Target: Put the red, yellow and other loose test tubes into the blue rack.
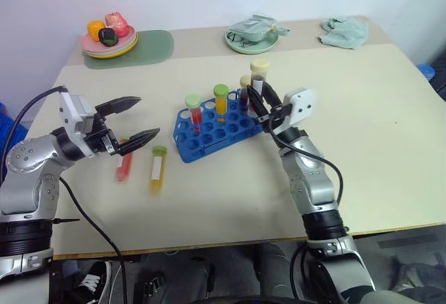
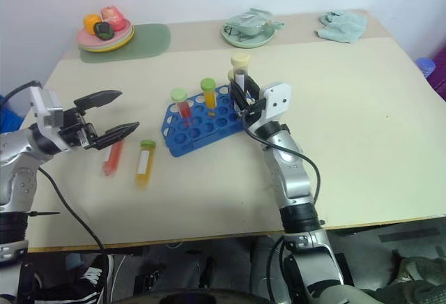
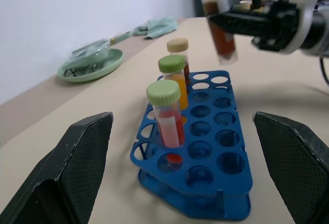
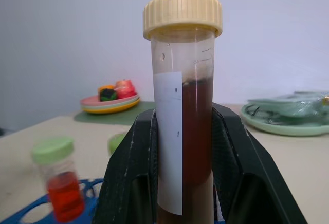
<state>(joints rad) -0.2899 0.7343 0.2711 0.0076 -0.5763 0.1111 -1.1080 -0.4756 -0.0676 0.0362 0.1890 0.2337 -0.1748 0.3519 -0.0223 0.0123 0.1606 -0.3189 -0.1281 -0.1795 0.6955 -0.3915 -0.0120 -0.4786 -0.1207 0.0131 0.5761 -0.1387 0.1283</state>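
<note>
The blue rack stands mid-table with three capped tubes upright in it: red, yellow-orange and a dark one. My right gripper is shut on a dark brown tube with a pale yellow cap, held upright above the rack's right end. Two loose test tubes lie flat on the table left of the rack: a red one and a yellow one with a green cap. My left gripper hovers open above them, holding nothing and facing the rack.
At the back left a plate of toy fruit sits on a green mat. A pale green dish and a teal cloth lie at the back right. The table's front edge is near.
</note>
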